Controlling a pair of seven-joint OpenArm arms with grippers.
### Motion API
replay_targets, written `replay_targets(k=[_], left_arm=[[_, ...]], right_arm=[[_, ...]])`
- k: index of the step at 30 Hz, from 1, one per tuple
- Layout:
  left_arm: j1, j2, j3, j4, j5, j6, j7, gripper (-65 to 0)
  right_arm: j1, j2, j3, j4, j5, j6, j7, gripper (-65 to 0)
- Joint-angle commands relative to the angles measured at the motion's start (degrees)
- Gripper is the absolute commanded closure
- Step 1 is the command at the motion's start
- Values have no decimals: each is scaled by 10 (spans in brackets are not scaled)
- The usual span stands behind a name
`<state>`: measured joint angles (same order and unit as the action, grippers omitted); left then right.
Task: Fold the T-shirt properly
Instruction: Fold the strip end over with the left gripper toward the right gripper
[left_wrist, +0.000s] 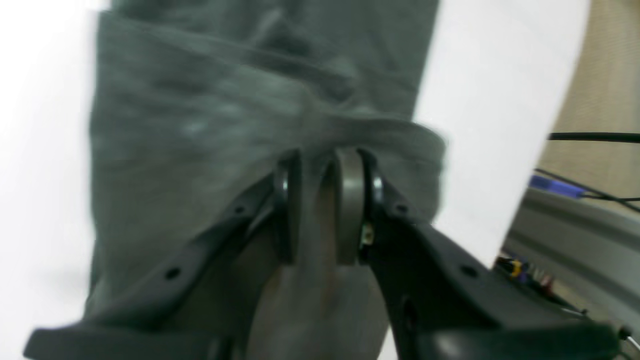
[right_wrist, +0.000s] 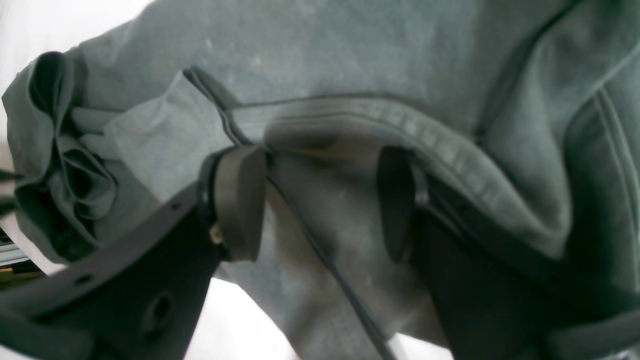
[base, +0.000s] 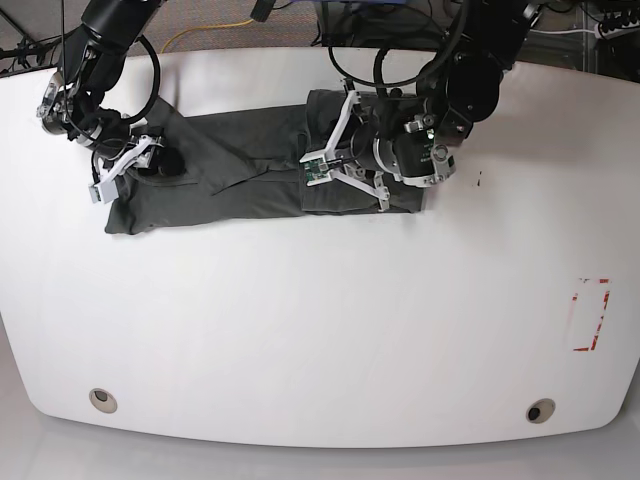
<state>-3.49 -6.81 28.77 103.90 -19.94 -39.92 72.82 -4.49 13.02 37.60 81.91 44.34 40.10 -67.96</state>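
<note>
On the far half of the white table (base: 320, 330) lies the T-shirt (base: 230, 175), a long dark grey strip running left to right, partly folded and still rumpled.

At its right end the cloth is doubled over. The left gripper (left_wrist: 322, 205) is there, and its two pads sit very close together above the shirt with nothing between them, so it is not holding the T-shirt. That picture is blurry.

At the shirt's left end sits the right gripper (right_wrist: 320, 200). Its pads are wide apart, with a hem and a seam lying between them, and it grips nothing. Beside it, one bit of cloth is bunched into a crumpled ball.

What could go wrong? I think a fold pinched too thinly could slip out if the arm pulls fast. The bunched bit on the left could get folded in and make a lump. If only one end gets pulled, the shirt may drag crooked across the table.
</note>
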Motion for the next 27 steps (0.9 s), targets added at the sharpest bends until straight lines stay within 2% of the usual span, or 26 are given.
replay_targets(k=[1,4,7,9,17,22,27], left_arm=[[-17,2,-27,11,-5,-1,-7,-103],[-22,11,-101,11,-6,-1,-8,-103],[-22,40,-168,11,-6,-1,-8,-107],[-24,51,-181,9,-6,-1,-8,-108],[-39,55,-90,-9,-5,-1,-21,-108],[-39,68,-82,-32,-1,-1,-22,-108],[-39,72,-89,-45,53,-1,-26,-108]], right_arm=[[4,8,2,6,1,-1,-1,-341],[4,8,2,6,1,-1,-1,-341],[4,8,2,6,1,-1,-1,-341],[4,8,2,6,1,-1,-1,-341],[6,7,2,6,3,-1,-1,-341],[6,7,2,7,3,-1,-1,-342],[6,8,5,49,5,-1,-1,-347]])
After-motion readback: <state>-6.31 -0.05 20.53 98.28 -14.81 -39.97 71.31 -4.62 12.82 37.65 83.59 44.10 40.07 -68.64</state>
